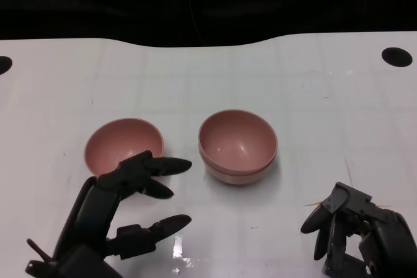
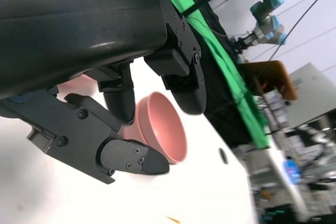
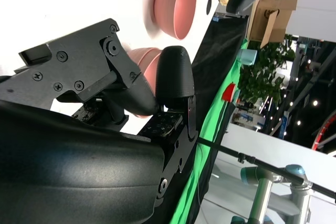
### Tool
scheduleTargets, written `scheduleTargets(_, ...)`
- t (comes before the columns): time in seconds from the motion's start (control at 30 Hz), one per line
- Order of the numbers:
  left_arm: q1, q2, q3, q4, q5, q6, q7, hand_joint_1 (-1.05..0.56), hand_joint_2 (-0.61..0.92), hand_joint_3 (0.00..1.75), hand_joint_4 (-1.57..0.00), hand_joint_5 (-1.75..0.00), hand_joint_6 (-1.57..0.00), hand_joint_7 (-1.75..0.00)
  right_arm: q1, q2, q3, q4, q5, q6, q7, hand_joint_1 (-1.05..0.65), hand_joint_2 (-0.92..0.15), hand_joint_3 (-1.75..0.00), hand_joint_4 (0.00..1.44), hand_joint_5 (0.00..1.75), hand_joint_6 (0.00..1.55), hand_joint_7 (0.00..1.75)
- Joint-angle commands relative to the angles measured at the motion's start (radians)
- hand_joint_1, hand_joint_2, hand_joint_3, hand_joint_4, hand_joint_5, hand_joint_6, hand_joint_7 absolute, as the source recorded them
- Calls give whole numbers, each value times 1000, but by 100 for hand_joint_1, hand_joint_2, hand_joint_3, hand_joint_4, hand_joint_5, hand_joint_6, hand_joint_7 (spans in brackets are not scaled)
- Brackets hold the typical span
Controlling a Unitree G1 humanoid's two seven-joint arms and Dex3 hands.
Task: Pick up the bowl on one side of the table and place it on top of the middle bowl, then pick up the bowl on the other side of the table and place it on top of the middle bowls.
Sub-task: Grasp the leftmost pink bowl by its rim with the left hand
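Already one bowl sits nested in the middle bowl: the stack (image 1: pixel 238 148) shows two rims, centre of the white surface (image 1: pixel 326 102). So the first half looks done; step in hand is the second pickup. Remaining pink bowl (image 1: pixel 122 144) stands alone on the left, upright, a gap between it and the stack. Left hand (image 1: pixel 127 209) is at its near edge, fingers (image 1: pixel 166 166) spread, upper ones reaching over the near rim, lower one low over the surface in front. Nothing gripped; can't tell whether any fingertip touches the rim. Right hand (image 1: pixel 361 229) is parked near right, well apart from both bowls, fingers curled downward, holding nothing. Next move, my read: close on the near rim, lift, carry right, lower it centred onto the stack; an off-centre drop could leave it tilted. Hard to make out: near rim of the left bowl is hidden behind the fingers; the left wrist view shows the stack (image 2: pixel 160 132) past the fingers but not contact; the right wrist view is mostly hand shell, bowls partly blocked. Both forearms are cut off at the frame bottom.
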Motion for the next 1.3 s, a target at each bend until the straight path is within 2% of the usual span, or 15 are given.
scheduleTargets(0.03, -13, 46, 12, -57, 70, 48, 21, -46, 90, 2, -32, -76, -44, -15, -8, 0, -16, 9, -2, 12, 9, -5, -36, -151, 88, 175, 81, 149)
scheduleTargets(0.13, -32, 81, 14, -93, 167, 101, 32, -48, 90, 1, -26, -69, -37, -8, -14, 1, -17, 19, -5, 10, 14, -5, -36, -151, 88, 175, 81, 149)
scheduleTargets(0.27, -66, 137, 3, -118, 305, 164, 29, -50, 89, 0, -21, -61, -36, -5, -16, 2, -17, 20, -13, 12, 16, -4, -35, -152, 89, 175, 82, 149)
scheduleTargets(0.37, -92, 173, -13, -130, 386, 221, 10, -50, 87, 0, -24, -44, -36, -1, -15, 4, -17, 13, -17, 21, 18, -4, -35, -152, 90, 175, 82, 149)
scheduleTargets(0.57, -162, 236, -58, -92, 505, 296, -9, -53, 84, 0, -27, -37, -36, -1, -19, 11, -18, 15, -33, 21, 15, -3, -34, -153, 90, 175, 82, 149)
scheduleTargets(0.7, -216, 266, -105, -30, 559, 346, -45, -52, 85, 0, -33, -39, -39, -2, -21, 14, -19, 19, -45, 14, 15, -2, -33, -154, 90, 175, 82, 149)
scheduleTargets(1.0, -373, 283, -235, 153, 648, 458, -145, -51, 91, 2, -42, -31, -46, -2, -23, 21, -23, 16, -42, 21, 17, -2, -32, -156, 90, 175, 83, 149)
scheduleTargets(1.1, -433, 281, -273, 239, 657, 476, -156, -49, 92, 1, -56, -20, -51, -1, -30, 22, -25, 27, -46, 13, 14, -2, -31, -156, 91, 175, 83, 149)
scheduleTargets(1.2, -480, 278, -301, 328, 649, 471, -139, -45, 92, 2, -68, -21, -55, -2, -29, 24, -25, 24, -43, 20, 17, -2, -31, -156, 91, 175, 83, 149)
scheduleTargets(1.23, -495, 277, -310, 363, 645, 463, -126, -40, 92, 2, -72, -48, -64, -3, -28, 25, -25, 21, -42, 23, 18, -2, -31, -156, 91, 175, 83, 149)
scheduleTargets(1.27, -510, 277, -318, 396, 642, 452, -111, -36, 92, 3, -68, -89, -74, -3, -27, 25, -25, 20, -42, 24, 18, -2, -31, -157, 91, 175, 83, 149)
scheduleTargets(1.3, -528, 277, -331, 436, 645, 441, -97, -34, 92, 4, -68, -106, -79, -3, -26, 26, -25, 20, -43, 23, 17, -1, -31, -157, 91, 175, 83, 149)
